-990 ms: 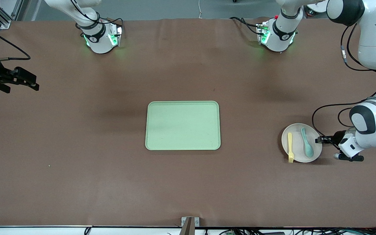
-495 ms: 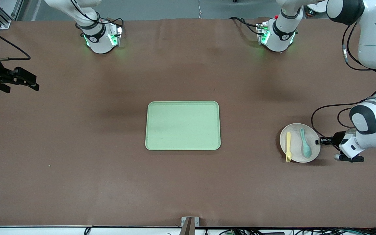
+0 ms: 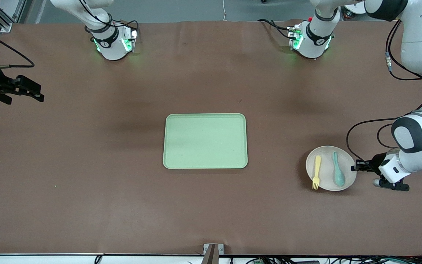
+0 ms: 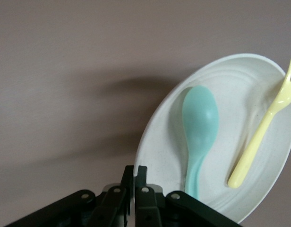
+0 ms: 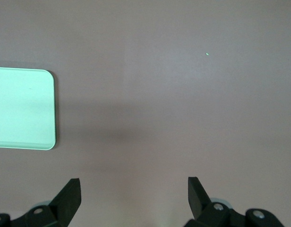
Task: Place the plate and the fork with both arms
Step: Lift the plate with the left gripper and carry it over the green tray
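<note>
The beige plate (image 3: pixel 325 165) is toward the left arm's end of the table, casting a shadow on the brown tabletop beside it. The pale-yellow fork (image 3: pixel 316 177) lies on it, tines toward the front camera, next to a teal spoon (image 3: pixel 337 172). My left gripper (image 3: pixel 355 168) is shut on the plate's rim at the edge nearest the table's end. The left wrist view shows the jaws (image 4: pixel 135 171) pinching the rim of the plate (image 4: pixel 240 118), with the spoon (image 4: pixel 200 123) and the fork (image 4: pixel 263 132) on it. My right gripper (image 3: pixel 37 94) waits open and empty over the right arm's end of the table.
A light-green rectangular tray (image 3: pixel 205 141) lies flat at the table's middle; its corner shows in the right wrist view (image 5: pixel 22 108). The right gripper's (image 5: pixel 134 189) jaws stand wide apart over bare brown tabletop. The arm bases stand along the table's edge farthest from the front camera.
My left gripper has moved the plate, with fork and spoon on it, toward the front camera and a little toward the tray. The right arm has not moved.
</note>
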Controlling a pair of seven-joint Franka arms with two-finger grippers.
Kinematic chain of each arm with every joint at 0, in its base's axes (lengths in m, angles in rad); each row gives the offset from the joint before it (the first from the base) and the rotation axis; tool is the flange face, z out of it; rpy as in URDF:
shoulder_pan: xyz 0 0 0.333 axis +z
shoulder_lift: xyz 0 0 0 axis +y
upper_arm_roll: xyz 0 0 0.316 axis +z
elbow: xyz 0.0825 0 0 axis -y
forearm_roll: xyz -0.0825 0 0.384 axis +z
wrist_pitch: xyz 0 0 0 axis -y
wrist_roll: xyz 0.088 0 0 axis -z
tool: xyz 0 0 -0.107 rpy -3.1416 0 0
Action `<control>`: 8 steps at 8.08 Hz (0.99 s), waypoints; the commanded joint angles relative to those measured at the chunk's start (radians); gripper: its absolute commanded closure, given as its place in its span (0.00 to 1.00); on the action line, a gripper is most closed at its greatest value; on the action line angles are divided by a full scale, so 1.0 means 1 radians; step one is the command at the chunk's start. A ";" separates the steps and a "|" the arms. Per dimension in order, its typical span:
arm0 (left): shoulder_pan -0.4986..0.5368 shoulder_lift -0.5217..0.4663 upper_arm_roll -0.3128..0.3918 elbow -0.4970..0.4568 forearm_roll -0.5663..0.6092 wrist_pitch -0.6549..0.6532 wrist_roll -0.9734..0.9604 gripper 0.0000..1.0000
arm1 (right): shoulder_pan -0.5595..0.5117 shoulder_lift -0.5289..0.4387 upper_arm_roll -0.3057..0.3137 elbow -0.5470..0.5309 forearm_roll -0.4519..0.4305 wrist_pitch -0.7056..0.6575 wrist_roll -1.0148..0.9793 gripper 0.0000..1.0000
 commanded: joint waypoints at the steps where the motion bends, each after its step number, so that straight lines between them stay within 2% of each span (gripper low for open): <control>1: -0.001 -0.042 -0.114 -0.024 -0.001 -0.044 -0.132 1.00 | 0.037 0.010 0.000 0.002 0.001 0.008 0.024 0.00; 2: -0.034 -0.045 -0.172 -0.037 0.001 -0.039 -0.239 1.00 | 0.059 0.019 0.000 0.002 0.004 0.014 0.062 0.00; 4: -0.154 -0.035 -0.205 -0.041 -0.046 -0.015 -0.434 1.00 | 0.132 0.048 0.000 -0.001 0.004 0.042 0.142 0.00; 5: -0.197 -0.030 -0.219 -0.060 -0.118 0.022 -0.485 1.00 | 0.160 0.072 0.000 -0.001 0.055 0.060 0.163 0.00; 6: -0.256 -0.035 -0.219 -0.102 -0.167 0.098 -0.528 1.00 | 0.179 0.100 0.000 -0.004 0.105 0.080 0.191 0.00; 8: -0.358 -0.023 -0.220 -0.189 -0.191 0.291 -0.596 1.00 | 0.277 0.148 -0.002 -0.035 0.104 0.161 0.318 0.00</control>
